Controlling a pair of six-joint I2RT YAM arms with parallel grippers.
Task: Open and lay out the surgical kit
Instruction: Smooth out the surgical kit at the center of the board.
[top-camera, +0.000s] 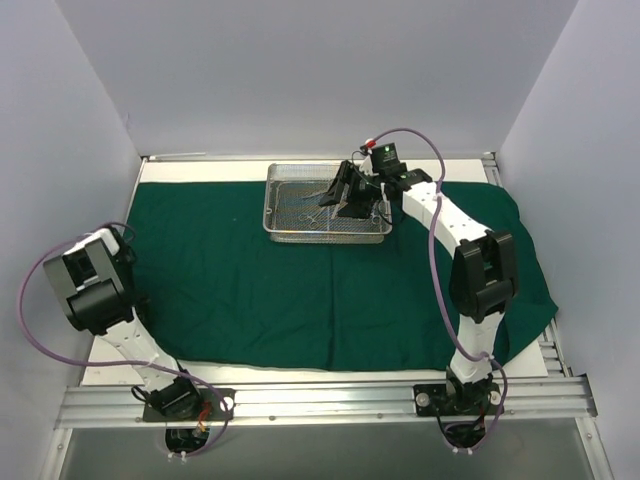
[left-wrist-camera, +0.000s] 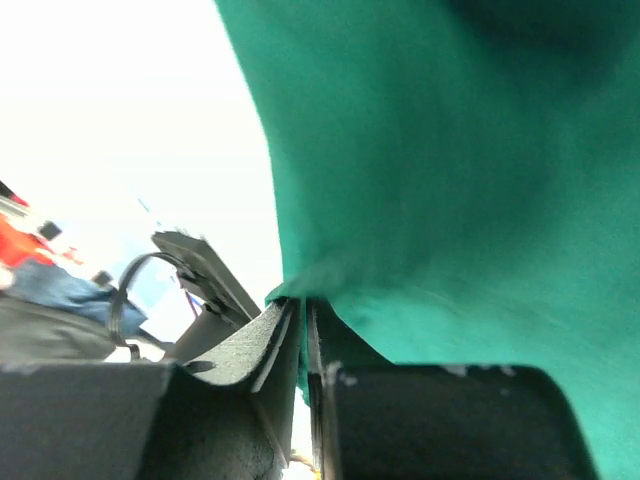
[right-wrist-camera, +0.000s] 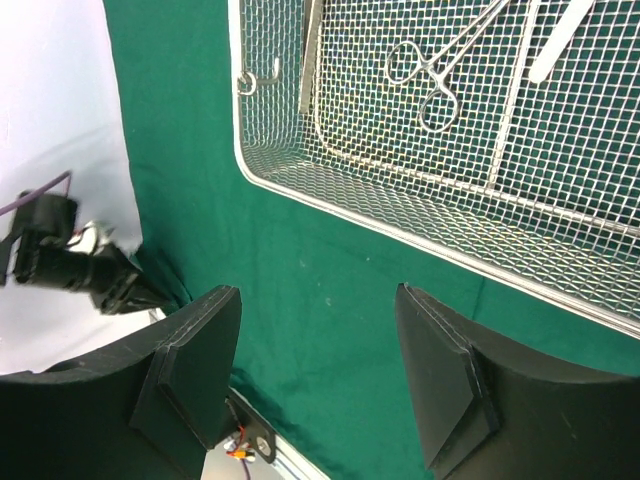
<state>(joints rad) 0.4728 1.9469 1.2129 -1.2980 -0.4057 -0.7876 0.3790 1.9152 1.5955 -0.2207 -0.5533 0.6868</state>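
Observation:
The dark green cloth wrap (top-camera: 300, 290) lies spread flat over the table. At its far middle stands the silver wire-mesh tray (top-camera: 325, 238). In the right wrist view a ring-handled clamp (right-wrist-camera: 430, 70) and flat tweezers (right-wrist-camera: 560, 40) lie inside the tray (right-wrist-camera: 400, 235). My right gripper (right-wrist-camera: 320, 340) is open and empty, hovering above the cloth (right-wrist-camera: 300, 270) just outside the tray's rim. My left gripper (left-wrist-camera: 303, 312) is at the cloth's left edge, its jaws almost together with the cloth's (left-wrist-camera: 450, 180) hem pinched in the thin slit between them.
White table board (top-camera: 180, 170) shows round the cloth. An aluminium rail (top-camera: 330, 400) carries both arm bases at the near edge. White walls close in the left, right and back. The cloth's right corner drapes over the table's right side (top-camera: 535, 300).

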